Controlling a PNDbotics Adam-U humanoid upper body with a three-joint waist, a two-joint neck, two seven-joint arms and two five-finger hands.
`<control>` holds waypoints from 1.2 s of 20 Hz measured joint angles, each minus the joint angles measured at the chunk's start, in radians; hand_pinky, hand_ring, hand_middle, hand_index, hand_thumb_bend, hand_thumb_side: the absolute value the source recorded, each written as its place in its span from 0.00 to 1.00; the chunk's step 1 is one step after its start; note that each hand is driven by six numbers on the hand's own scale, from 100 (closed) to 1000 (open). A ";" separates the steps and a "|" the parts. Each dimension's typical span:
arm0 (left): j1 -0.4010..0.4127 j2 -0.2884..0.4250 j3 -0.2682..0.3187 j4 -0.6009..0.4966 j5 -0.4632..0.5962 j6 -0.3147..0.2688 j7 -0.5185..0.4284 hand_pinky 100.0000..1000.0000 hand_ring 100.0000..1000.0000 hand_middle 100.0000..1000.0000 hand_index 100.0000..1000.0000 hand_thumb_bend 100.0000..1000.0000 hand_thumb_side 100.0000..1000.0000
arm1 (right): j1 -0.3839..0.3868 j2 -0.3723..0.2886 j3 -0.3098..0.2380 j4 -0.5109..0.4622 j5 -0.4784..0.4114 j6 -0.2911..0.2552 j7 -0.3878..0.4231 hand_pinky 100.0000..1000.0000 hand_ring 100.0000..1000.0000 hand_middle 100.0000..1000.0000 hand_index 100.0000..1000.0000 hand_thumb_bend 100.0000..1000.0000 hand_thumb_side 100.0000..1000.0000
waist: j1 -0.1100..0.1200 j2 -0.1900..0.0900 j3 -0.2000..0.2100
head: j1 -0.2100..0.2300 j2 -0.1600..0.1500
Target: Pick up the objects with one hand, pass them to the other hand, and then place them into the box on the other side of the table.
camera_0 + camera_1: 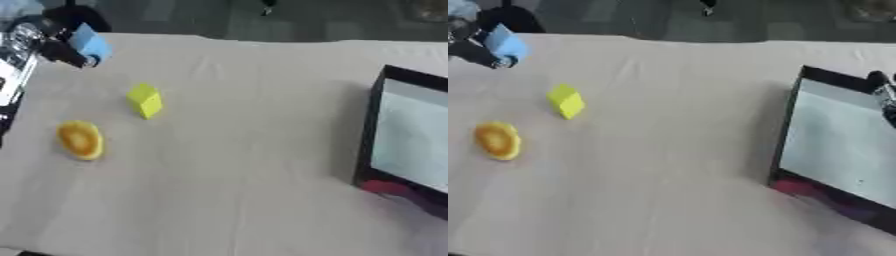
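Note:
At the far left, my left hand (59, 50) is raised above the table with its dark fingers curled round a light blue block (90, 43). A yellow block (145, 100) lies on the beige table left of the middle. Nearer me and further left lies a round orange piece (80, 139). A black box with a pale floor (833, 140) stands at the right side. Part of my right hand (883, 92) shows at the right edge over the box's far rim. Something red (383, 187) shows at the box's near left corner.
The beige tablecloth (245, 165) covers the whole table. A dark and silver part of my left arm (13, 75) runs along the left edge. Beyond the far table edge is dark floor.

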 measured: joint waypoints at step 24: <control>0.171 -0.100 -0.119 -0.339 0.027 -0.272 0.267 0.65 0.62 0.59 0.43 0.00 0.00 | -0.432 -0.135 0.231 -0.121 0.190 0.097 0.375 0.93 1.00 0.93 0.93 0.40 0.33 | -0.034 -0.001 -0.004 | -0.018 -0.007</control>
